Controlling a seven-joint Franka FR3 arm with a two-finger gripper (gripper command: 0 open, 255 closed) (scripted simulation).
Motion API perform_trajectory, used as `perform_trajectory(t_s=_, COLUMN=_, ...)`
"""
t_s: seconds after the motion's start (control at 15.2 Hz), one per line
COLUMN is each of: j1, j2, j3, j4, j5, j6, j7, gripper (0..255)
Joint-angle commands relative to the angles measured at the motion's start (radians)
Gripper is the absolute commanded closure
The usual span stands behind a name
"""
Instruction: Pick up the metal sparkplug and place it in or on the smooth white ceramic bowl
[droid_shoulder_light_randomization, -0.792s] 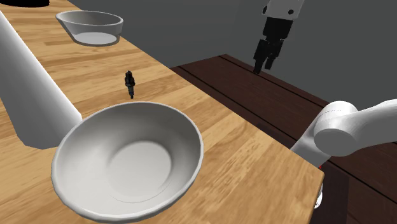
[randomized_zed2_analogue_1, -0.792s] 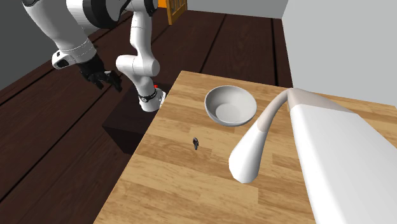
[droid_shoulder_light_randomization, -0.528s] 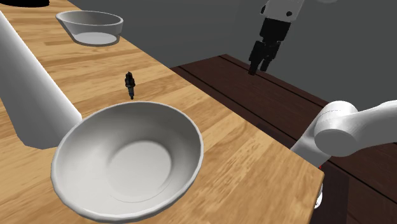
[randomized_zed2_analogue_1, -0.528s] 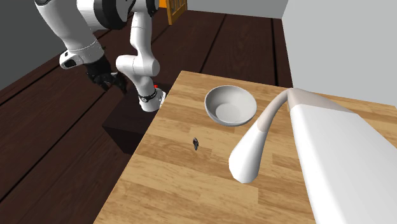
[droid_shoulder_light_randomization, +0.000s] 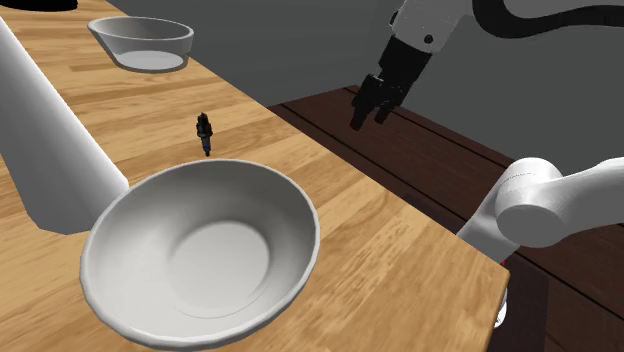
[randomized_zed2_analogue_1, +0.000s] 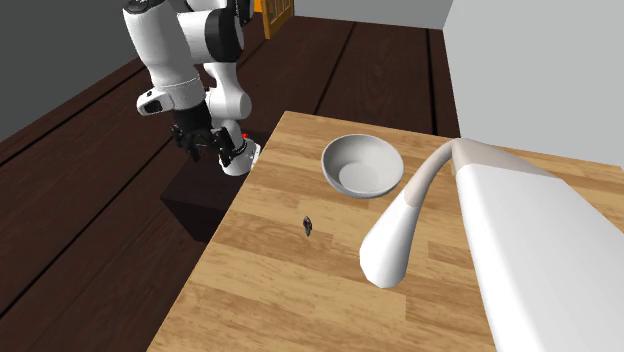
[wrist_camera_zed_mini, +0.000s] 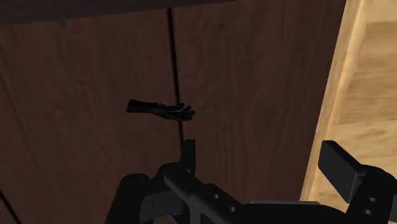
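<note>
shoulder view shows arm (droid_shoulder_light_randomization: 428, 28) bent down, pincer (droid_shoulder_light_randomization: 366, 118) spread above dark floor (droid_shoulder_light_randomization: 450, 165).

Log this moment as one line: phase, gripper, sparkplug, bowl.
phase: pre-grasp | gripper: open, empty, above dark floor, off table edge | sparkplug: standing on table, untouched | white bowl: empty

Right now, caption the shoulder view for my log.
Open pincer hangs over dark floor off the table; sparkplug stands beside the near bowl.
</note>
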Motion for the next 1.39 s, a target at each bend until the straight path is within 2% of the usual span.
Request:
perform_trajectory(t_s=0.0, j1=0.006, j2=0.009, j3=0.051, j4=-0.003, j5=0.021, j6=0.079, j7=0.045, gripper=0)
perform_trajectory(t_s=0.4, j1=-0.008, j2=0.076, j3=0.226, j4=0.018, j5=0.044, j6=0.315, j7=0.19, gripper=0)
perform_trajectory(t_s=0.73, j1=-0.08, j2=0.155, j3=0.399, j4=0.076, j5=0.005, j6=0.496, j7=0.333, gripper=0)
perform_trajectory(t_s=0.92, j1=-0.159, j2=0.201, j3=0.521, j4=0.128, j5=-0.047, j6=0.59, j7=0.433, gripper=0)
perform_trajectory(t_s=1.06, j1=-0.231, j2=0.228, j3=0.614, j4=0.169, j5=-0.093, j6=0.644, j7=0.505, gripper=0)
perform_trajectory(t_s=1.32, j1=-0.421, j2=0.256, j3=0.826, j4=0.271, j5=-0.192, j6=0.728, j7=0.653, gripper=0)
